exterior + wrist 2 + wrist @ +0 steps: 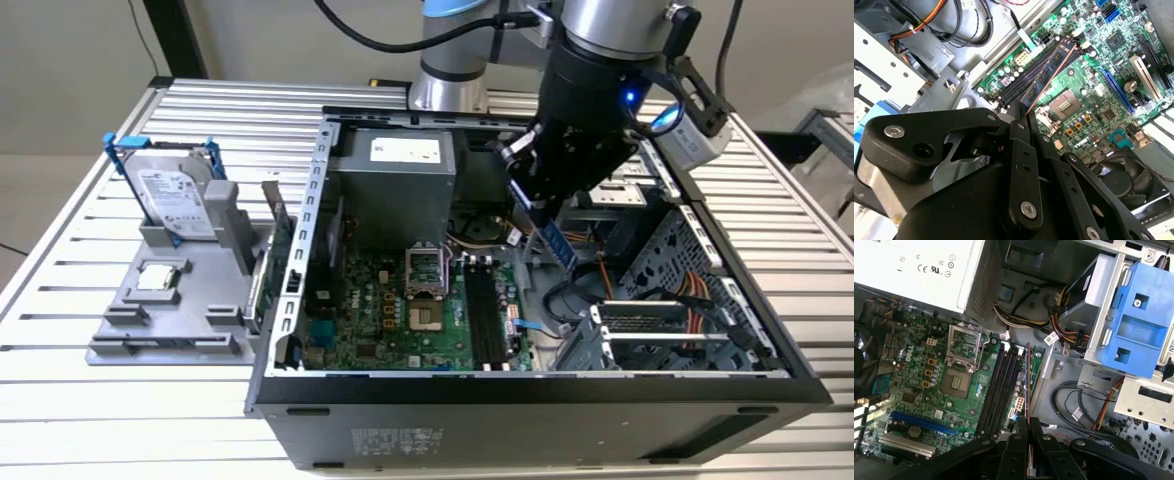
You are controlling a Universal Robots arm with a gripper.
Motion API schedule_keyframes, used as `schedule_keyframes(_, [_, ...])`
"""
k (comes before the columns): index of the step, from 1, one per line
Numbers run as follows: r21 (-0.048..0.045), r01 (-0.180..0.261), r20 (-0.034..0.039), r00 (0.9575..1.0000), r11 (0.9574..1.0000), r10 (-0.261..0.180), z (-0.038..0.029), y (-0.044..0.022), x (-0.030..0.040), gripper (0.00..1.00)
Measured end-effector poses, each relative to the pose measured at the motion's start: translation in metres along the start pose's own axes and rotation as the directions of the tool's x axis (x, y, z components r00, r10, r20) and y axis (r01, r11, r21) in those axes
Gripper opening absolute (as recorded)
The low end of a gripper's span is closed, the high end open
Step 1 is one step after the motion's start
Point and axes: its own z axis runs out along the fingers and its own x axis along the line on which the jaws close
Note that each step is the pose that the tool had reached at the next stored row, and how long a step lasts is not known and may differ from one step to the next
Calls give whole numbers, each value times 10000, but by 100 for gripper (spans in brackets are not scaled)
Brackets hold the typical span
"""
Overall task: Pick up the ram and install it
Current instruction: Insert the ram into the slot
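My gripper hangs inside the open computer case, shut on the ram, a long thin circuit-board stick held around its middle. In the second wrist view the ram reaches out from the black fingers over the motherboard. In the first wrist view it shows edge-on, in the air just beside the row of black memory slots. The slots lie lower on the green motherboard, toward the exterior view's left of the gripper.
A power supply and an open processor socket sit beside the slots. Drive cage and cables fill the case's right side. A blue drive caddy is close. Outside, a grey holder carries a hard drive and a processor chip.
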Motion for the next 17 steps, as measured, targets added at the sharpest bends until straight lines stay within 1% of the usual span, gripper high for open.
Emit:
schedule_keyframes(12, [90,0,-25,10000,10000,0,46,1,-1,0])
schedule_keyframes(17, [101,-1,-28,10000,9999,1,59,1,-1,0])
